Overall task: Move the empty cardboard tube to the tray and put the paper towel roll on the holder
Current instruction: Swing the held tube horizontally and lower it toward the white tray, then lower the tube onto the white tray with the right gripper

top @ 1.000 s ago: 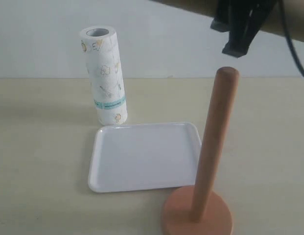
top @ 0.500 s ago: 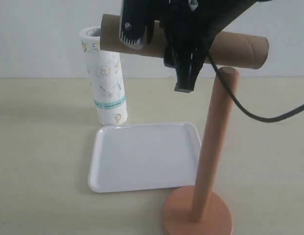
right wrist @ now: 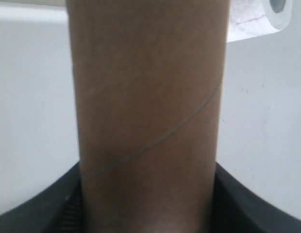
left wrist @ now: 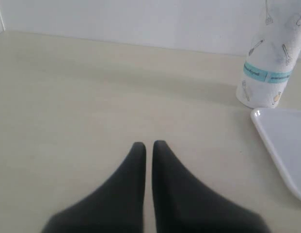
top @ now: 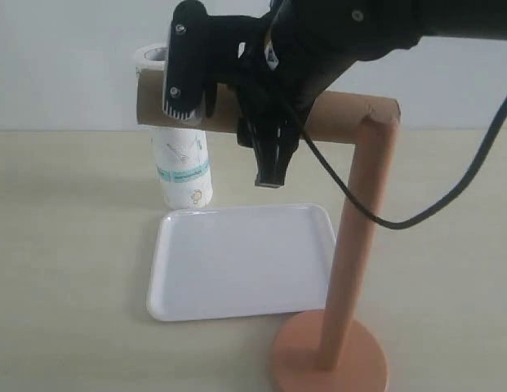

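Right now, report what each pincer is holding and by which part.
The right pincer grips the empty cardboard tube around its mid-length, the tube lying level in the air. The left pincer is shut with nothing between its tips.

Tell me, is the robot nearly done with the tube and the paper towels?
Not yet. Done: the stand's post is bare. In hand: the right fingers hold the brown tube level above the tray. Left: lay it on the tray, then put the paper towel roll, standing behind the tray, onto the post. The left fingers are shut, holding nothing.
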Tool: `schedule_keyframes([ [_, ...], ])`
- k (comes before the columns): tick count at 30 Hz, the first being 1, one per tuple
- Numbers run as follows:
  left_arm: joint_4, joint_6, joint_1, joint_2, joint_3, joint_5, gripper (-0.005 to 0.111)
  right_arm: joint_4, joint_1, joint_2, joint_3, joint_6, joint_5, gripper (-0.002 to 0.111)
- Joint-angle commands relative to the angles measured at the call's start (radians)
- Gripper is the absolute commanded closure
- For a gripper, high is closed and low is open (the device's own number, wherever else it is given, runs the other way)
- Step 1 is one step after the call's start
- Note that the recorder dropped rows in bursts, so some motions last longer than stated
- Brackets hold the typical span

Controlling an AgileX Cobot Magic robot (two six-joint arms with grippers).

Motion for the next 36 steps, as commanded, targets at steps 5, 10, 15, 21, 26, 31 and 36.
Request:
schedule_keyframes([
  [5,0.0,0.003,0.002,-0.004,0.003,-0.002,0.103,-0.015,0.021,0.04,-0.007,0.031,-0.038,0.108],
  [10,0.0,0.003,0.002,-0.004,0.003,-0.002,0.103,-0.025,0.021,0.042,-0.007,0.072,-0.026,0.108],
  [15,0.0,0.003,0.002,-0.004,0.003,-0.002,0.103,-0.038,0.021,0.044,-0.007,0.088,-0.002,0.108],
  [21,0.0,0.003,0.002,-0.004,0.003,-0.002,0.103,-0.035,0.021,0.044,-0.005,0.096,0.014,0.108],
  [26,0.0,0.003,0.002,-0.004,0.003,-0.002,0.103,-0.037,0.052,0.069,-0.005,0.096,0.018,0.108],
  [31,0.0,0.003,0.002,-0.004,0.003,-0.002,0.103,-0.039,0.059,0.106,-0.005,0.1,0.018,0.108],
  [36,0.0,0.003,0.002,-0.004,0.003,-0.002,0.103,-0.039,0.065,0.135,-0.005,0.106,0.016,0.108],
])
